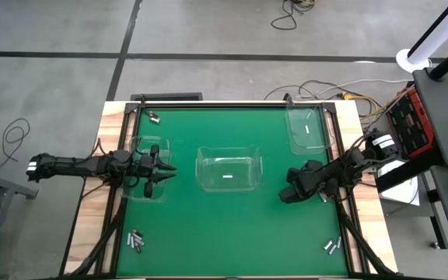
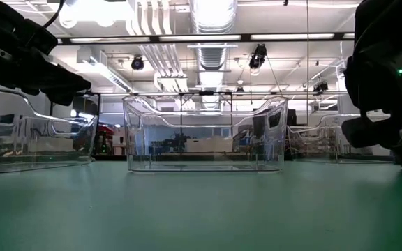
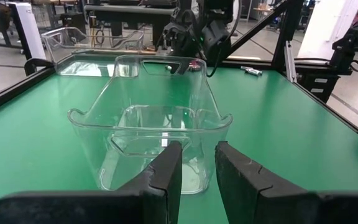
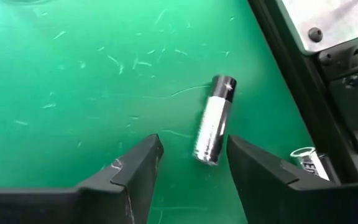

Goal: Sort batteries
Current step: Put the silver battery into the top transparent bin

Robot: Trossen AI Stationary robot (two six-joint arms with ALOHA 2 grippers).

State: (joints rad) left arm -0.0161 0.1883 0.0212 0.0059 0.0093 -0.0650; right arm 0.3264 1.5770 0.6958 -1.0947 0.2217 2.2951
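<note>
- none of the batteries lies in the middle bin or in the far bin, and loose clusters remain at the bench corners, so sorting looks barely begun.
- only the right wrist view shows the open right end effector straddling a battery; the left end effector, slightly parted and empty, hovers over the left bin.

Both arms reach inward, left gripper and right gripper parted.

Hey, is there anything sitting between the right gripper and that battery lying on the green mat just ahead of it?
Nothing visible. In the right wrist view the right gripper is open, and the battery lies on bare green mat just ahead of the gap between its fingers. A second battery lies off to the side by the table frame, clear of that path.
</note>
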